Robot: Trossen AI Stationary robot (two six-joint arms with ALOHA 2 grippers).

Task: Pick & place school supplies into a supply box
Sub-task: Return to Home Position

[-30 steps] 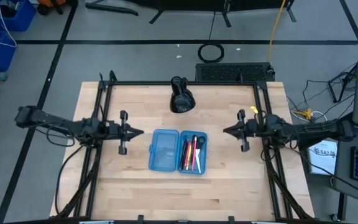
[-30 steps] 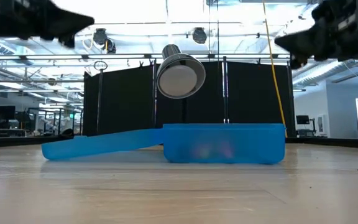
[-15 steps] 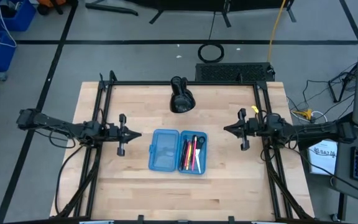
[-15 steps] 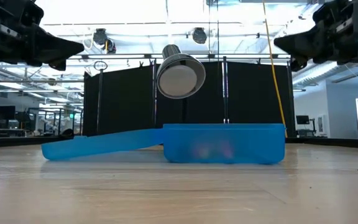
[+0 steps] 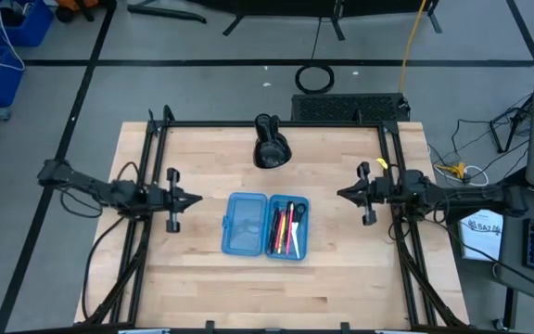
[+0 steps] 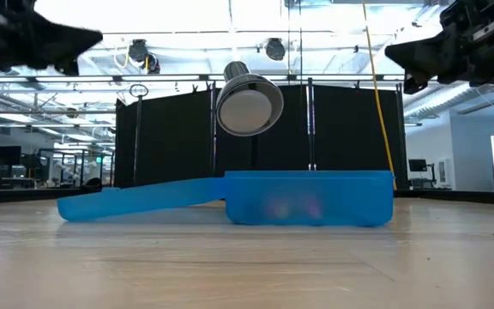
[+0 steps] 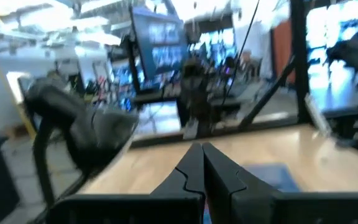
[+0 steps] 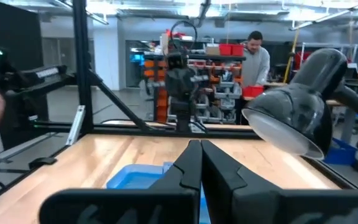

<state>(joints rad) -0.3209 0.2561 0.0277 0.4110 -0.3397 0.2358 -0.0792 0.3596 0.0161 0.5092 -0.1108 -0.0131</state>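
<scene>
Both raised, pinched: left claw (image 5: 196, 199), right claw (image 5: 340, 194), flanking supply box (image 5: 244, 224)

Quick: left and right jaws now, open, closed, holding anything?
Left gripper: jaws closed, empty, above the table left of the supply box.
Right gripper: jaws closed, empty, right of it.

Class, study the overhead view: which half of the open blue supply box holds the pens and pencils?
The half nearer the right gripper: coloured pens and pencils lie in it. The half nearer the left gripper shows no supplies, only blue plastic.
</scene>
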